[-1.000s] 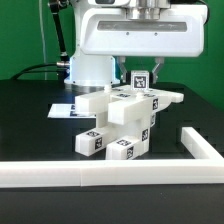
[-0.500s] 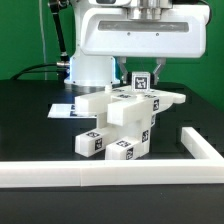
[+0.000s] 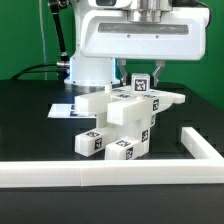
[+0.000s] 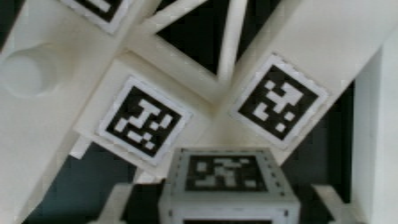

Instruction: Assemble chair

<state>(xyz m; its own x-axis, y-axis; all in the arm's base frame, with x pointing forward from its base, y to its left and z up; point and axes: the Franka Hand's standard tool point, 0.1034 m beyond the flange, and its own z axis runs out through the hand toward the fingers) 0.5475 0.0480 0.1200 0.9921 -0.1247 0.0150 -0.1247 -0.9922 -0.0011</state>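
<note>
The half-built chair (image 3: 118, 128) stands on the table (image 3: 28, 125) just behind the long run of the white L-shaped border rail (image 3: 100, 173), inside its corner. Above that same corner, the hand (image 3: 141, 72) grips the small tagged block (image 3: 141, 84) on top of the chair, jaws at a middling width (the wrist view is crowded with tags and shows no joint clearly). I judge the step to be seating this block. The next move calls for a straight push home, then a release that does not drag the stack toward the rail.
</note>
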